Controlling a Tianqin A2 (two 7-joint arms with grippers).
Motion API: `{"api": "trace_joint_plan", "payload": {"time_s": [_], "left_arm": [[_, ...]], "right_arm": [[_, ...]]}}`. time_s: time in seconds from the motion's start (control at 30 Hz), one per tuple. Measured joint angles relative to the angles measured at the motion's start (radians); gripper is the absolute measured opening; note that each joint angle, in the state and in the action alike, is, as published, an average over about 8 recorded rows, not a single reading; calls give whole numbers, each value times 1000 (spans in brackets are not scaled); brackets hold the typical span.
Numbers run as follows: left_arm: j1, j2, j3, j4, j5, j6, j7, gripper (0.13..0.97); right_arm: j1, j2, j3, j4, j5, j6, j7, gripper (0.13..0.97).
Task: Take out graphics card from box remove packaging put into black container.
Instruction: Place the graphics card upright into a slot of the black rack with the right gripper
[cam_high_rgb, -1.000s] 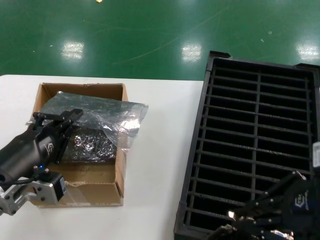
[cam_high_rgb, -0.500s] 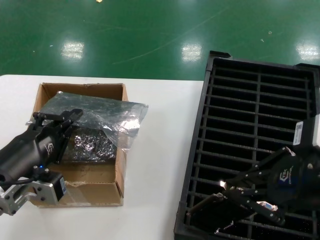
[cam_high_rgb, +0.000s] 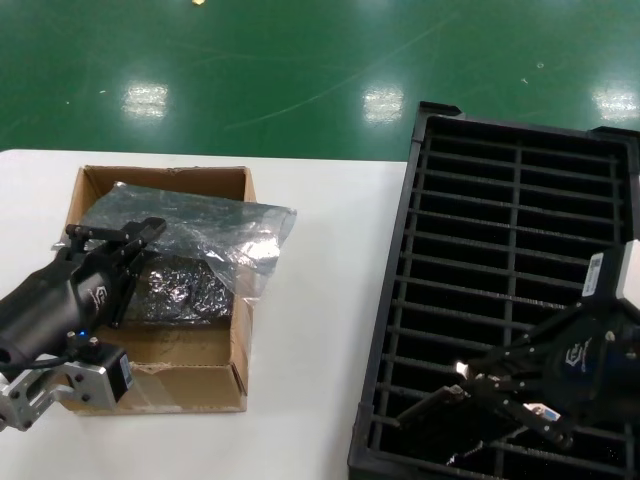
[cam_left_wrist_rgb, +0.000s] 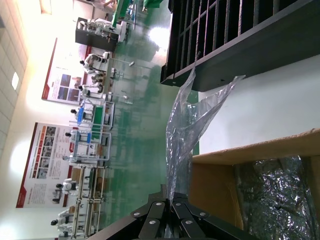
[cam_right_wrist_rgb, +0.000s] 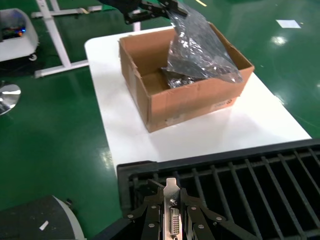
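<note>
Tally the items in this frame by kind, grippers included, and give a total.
Graphics card: 1, held by the right gripper by its bracket over the black container.
Cardboard box: 1
Black container: 1
Plastic bags: 2, one empty pinched by the left gripper, one crinkled silver one in the box.
Grippers: 2
Total: 7

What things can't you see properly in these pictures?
- The graphics card: the right wrist view shows only its bracket end; the right end effector and the edge hide the board.
- The black container: cut off by the head view's right and lower edges.
- The box: the packaging and the left end effector hide much of its inside.
</note>
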Motion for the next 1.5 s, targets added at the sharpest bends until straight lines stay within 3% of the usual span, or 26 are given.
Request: {"api": "trace_joint_plan", "payload": {"time_s": [0.57, 1.5], "left_arm": [[0, 0, 0, 0, 0, 0, 0, 139], [0, 0, 0, 0, 0, 0, 0, 139]], "right_arm": [[-76, -19, 4, 0, -155, 73, 11, 186], [-170, -20, 36, 0, -238, 149, -44, 186]]}}
